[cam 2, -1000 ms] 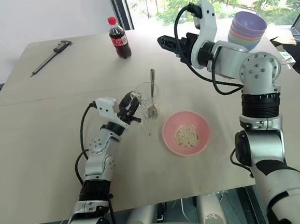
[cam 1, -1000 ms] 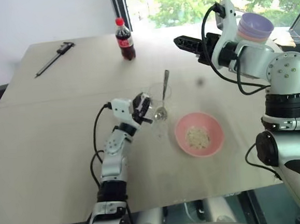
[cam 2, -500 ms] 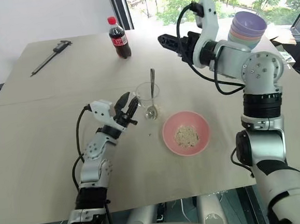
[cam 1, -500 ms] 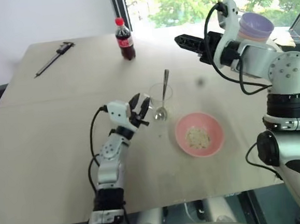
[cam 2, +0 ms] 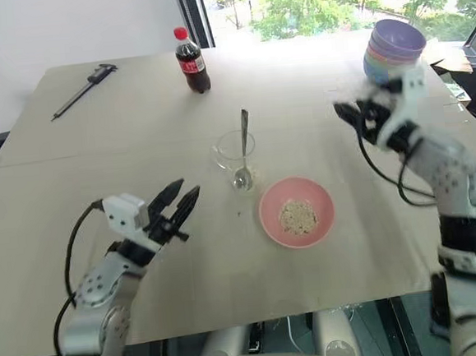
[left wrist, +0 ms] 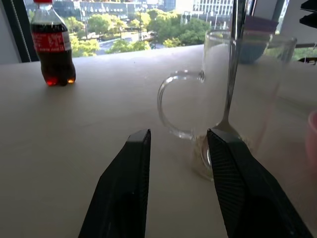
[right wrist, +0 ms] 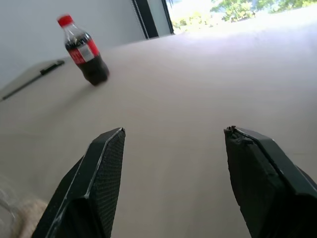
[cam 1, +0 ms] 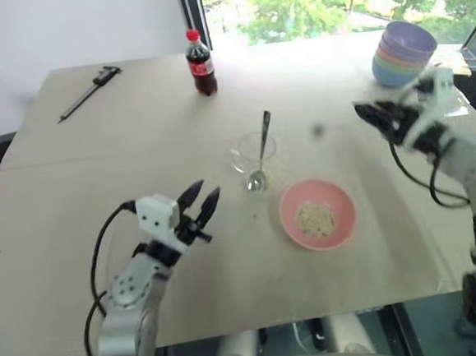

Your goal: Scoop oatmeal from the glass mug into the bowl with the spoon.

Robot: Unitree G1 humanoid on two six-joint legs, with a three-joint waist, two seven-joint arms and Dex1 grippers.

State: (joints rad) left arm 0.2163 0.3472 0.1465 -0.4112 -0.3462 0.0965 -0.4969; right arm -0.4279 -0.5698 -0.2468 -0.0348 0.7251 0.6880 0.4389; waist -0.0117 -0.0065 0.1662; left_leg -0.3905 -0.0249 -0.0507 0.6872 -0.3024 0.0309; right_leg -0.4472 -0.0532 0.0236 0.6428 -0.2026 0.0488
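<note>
one small heap of oatmeal [cam 2: 296,216] lies in the middle of the pink bowl [cam 2: 266,221], which sits on the tabletop [cam 2: 72,170] near our front edge. just beyond the bowl and a little to its left stands the glass mug [cam 2: 234,150], upright, its handle turned toward our left side. the spoon [cam 2: 242,149] stands inside the mug, its oval end resting at the bottom and its long handle leaning on the rim and sticking up. in the left wrist view we make out a pale layer at the base of the mug, so some oatmeal is still left in it.

our left gripper [cam 2: 178,202] hangs above the tabletop, apart from the mug on its left and nearer to us, its two black fingers released and grasping nothing. our right gripper [right wrist: 171,148] is well off to the right of the bowl, fingers spread wide and empty.

we judge the task to be at or near its end: oatmeal is in the bowl, the spoon is parked in the mug, and neither hand holds anything. some oatmeal remains in the mug.

farther back stand a cola bottle [cam 2: 188,61], a stack of pastel bowls [cam 2: 393,49] and a black caliper-like tool [cam 2: 81,87].
</note>
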